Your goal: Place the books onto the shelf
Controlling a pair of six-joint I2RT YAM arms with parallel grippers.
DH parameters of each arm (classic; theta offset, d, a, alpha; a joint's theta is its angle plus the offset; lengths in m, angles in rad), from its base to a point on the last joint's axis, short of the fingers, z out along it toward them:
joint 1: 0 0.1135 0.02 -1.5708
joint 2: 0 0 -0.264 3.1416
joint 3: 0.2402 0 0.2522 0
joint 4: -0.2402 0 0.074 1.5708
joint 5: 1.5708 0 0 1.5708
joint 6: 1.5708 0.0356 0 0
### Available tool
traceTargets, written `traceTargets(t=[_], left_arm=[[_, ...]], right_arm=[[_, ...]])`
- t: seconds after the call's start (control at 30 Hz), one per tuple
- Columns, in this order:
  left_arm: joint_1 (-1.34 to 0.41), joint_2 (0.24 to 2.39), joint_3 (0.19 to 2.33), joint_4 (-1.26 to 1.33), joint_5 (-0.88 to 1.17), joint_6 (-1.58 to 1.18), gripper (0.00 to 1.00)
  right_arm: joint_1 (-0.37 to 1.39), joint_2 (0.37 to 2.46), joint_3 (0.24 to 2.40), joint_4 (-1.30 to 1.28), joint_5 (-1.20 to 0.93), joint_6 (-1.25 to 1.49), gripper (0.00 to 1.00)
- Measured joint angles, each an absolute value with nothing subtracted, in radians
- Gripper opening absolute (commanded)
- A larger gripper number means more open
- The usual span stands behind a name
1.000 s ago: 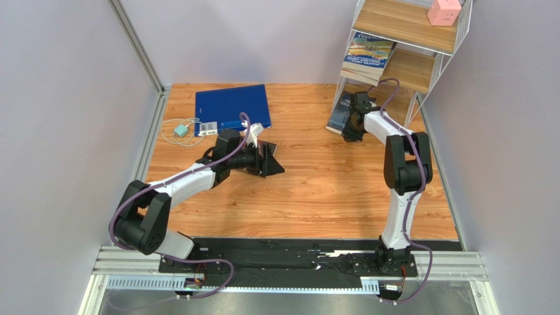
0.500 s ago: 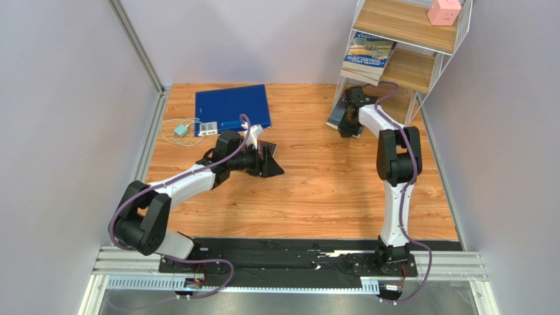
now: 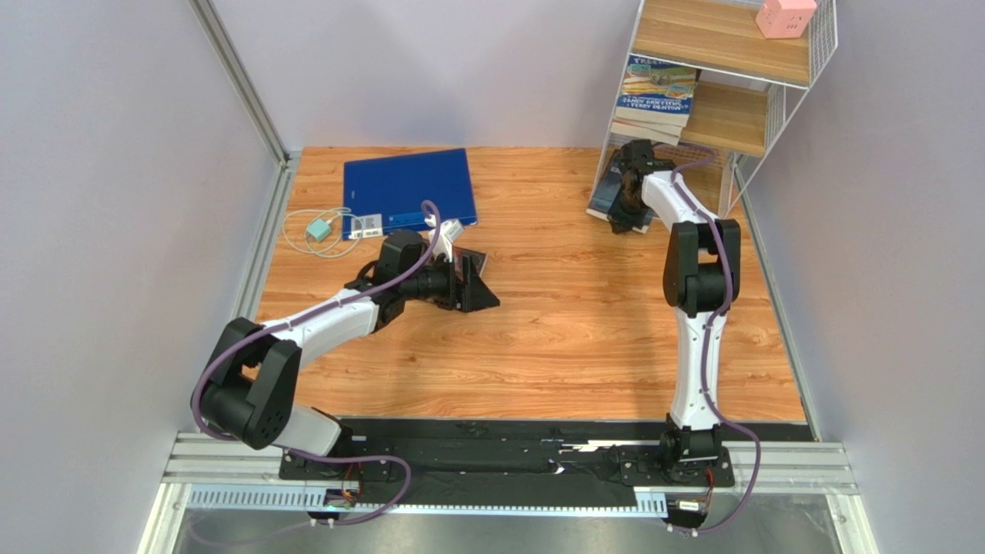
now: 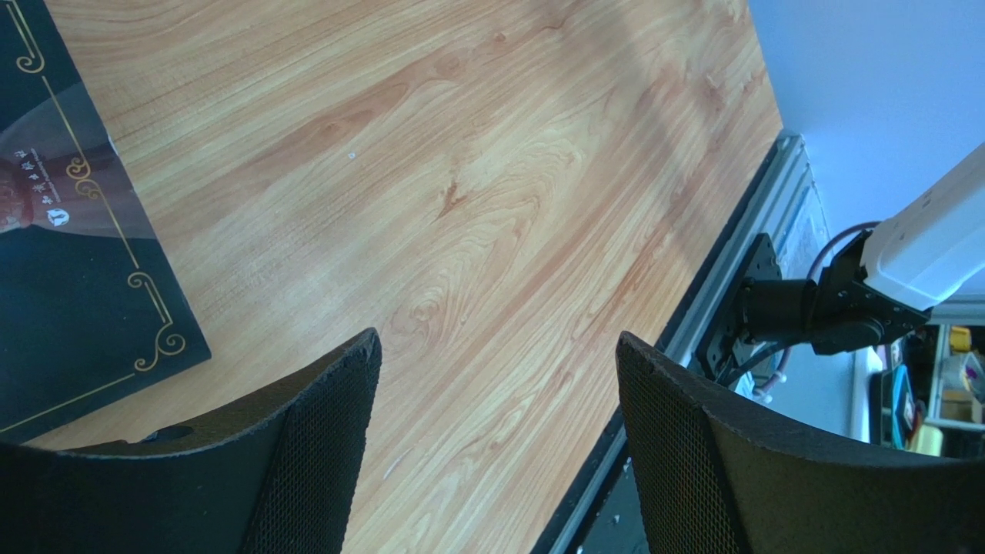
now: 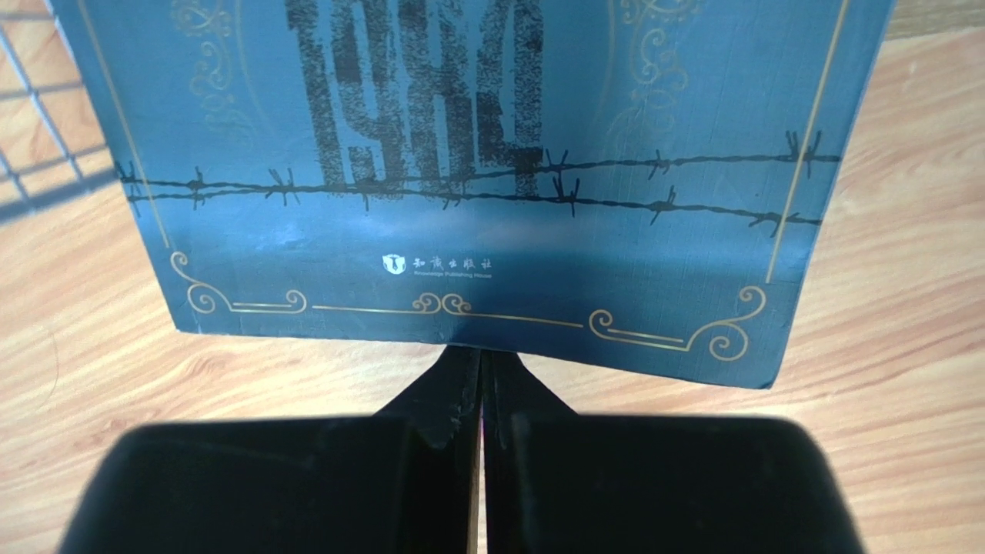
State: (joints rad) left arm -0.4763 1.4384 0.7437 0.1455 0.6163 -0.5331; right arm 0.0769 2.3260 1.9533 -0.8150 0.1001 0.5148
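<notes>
A navy book [image 5: 463,173] printed "1984" lies flat by the foot of the shelf [image 3: 717,104]; in the top view the book [image 3: 606,199] shows partly on its lowest board. My right gripper [image 5: 480,358] is shut, its tips against the book's near edge and nothing between the fingers. A stack of books [image 3: 657,98] rests on the middle board. My left gripper [image 4: 497,346] hangs open over bare table, and a dark book with gold trim [image 4: 69,289] lies just to its side. In the top view that dark book [image 3: 472,283] is mostly hidden under the left gripper [image 3: 480,283].
A large plain blue binder [image 3: 408,188] lies at the back left, with a small teal device and cable [image 3: 318,230] beside it. A pink block [image 3: 784,16] sits on the shelf's top board. The shelf's wire frame [image 5: 23,92] stands close to the book.
My right arm has stretched further toward the shelf with the navy book ahead of its shut fingers, and the shelf has shifted slightly to the right. The left arm has stayed still.
</notes>
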Motion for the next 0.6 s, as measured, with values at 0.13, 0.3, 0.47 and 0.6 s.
traceTargets(t=[0.13,0.3,0.47,0.6], left_arm=[[-0.476,1.438,0.741,0.146,0.612,-0.533,0.79],[-0.477,1.438,0.738,0.145,0.609,-0.533,0.79],[-0.477,1.434,0.738,0.140,0.608,-0.533,0.79],[-0.478,1.413,0.731,0.137,0.604,-0.533,0.79]], right_arm=[[0.064,2.336,1.954,-0.812,0.091,0.508,0.00],[0.062,2.276,1.846,-0.736,0.074,0.500,0.00],[0.062,2.212,1.739,-0.709,0.076,0.500,0.00],[0.062,2.203,1.721,-0.694,0.084,0.501,0.00]])
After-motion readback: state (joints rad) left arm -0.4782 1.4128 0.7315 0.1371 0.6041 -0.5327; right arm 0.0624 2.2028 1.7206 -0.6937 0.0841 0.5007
